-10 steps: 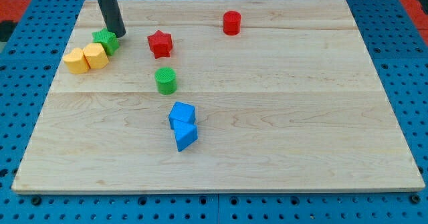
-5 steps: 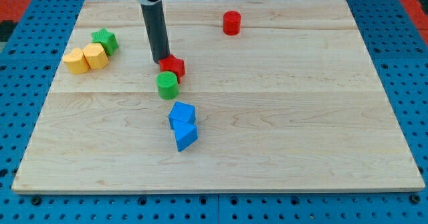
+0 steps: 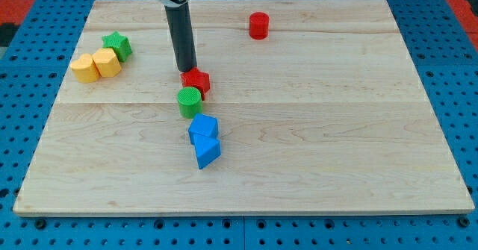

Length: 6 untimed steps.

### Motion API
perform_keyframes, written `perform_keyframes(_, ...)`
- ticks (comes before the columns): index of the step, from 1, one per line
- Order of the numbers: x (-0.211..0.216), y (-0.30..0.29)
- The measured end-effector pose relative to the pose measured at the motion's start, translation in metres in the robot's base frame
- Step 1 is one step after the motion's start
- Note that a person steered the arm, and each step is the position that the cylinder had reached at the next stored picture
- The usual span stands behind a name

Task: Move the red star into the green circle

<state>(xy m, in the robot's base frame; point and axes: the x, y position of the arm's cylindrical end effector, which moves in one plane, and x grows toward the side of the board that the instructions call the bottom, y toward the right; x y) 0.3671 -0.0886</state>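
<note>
The wooden table (image 3: 336, 116) lay on a blue pegboard. My tip (image 3: 187, 69) pressed the upper-left edge of the red star (image 3: 197, 80), which touched the green circle (image 3: 190, 101) just below it. The rod carried no fingers, and two blue blocks (image 3: 203, 139) sat just beneath the circle.

The pale wooden worktop (image 3: 314, 130) shows lengthwise grain and plank seams under a smooth, faintly satin finish. The red star block (image 3: 197, 80), green round block (image 3: 190, 101) and blue blocks (image 3: 203, 139) look like matt moulded plastic. The dark rod (image 3: 181, 37) looks matt.
</note>
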Motion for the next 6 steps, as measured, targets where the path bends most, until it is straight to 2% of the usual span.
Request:
perform_keyframes(2,0.010,0.055)
perform_keyframes(3,0.012,0.055)
perform_keyframes(4,0.035,0.086)
perform_keyframes(6,0.086,0.075)
